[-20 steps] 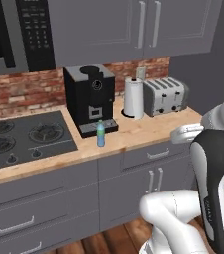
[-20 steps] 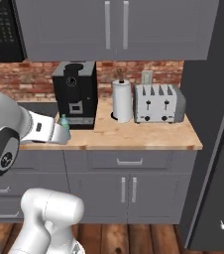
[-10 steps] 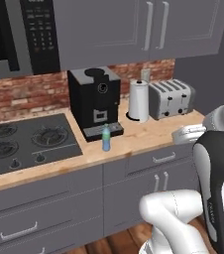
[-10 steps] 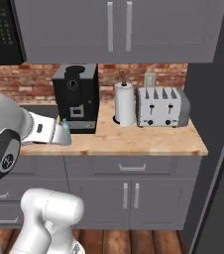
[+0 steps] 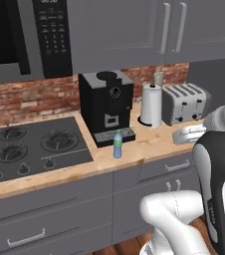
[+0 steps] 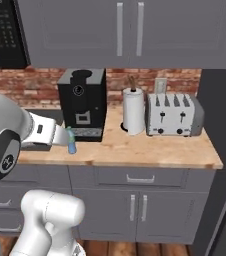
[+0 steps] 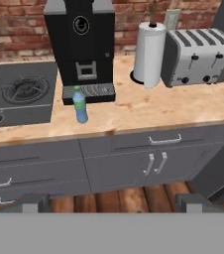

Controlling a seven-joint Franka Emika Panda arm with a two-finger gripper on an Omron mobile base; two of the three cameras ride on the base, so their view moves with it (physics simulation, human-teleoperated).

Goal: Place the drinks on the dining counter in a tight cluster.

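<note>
Blue bottle [image 5: 117,145] stands upright on the counter [image 5: 149,142] just before the coffee machine [image 5: 106,107] (gripper [image 7: 109,202] fingers spread apart, empty).

We face a red brick wall [image 6: 30,82] under grey upper cabinets [image 6: 120,32] — below, a light-wood table [image 6: 150,150] over grey drawers [image 7: 134,158] carries a black coffee machine [image 5: 106,107], toaster [image 6: 174,115], paper towel roll [image 5: 151,105] and stove [image 5: 25,147] — above a wooden floor [image 7: 129,198].

Slim blue bottle [image 5: 117,145] upright (wood ctr)

Toaster [image 6: 174,115] beside paper towels [image 6: 133,111] (upright).
</note>
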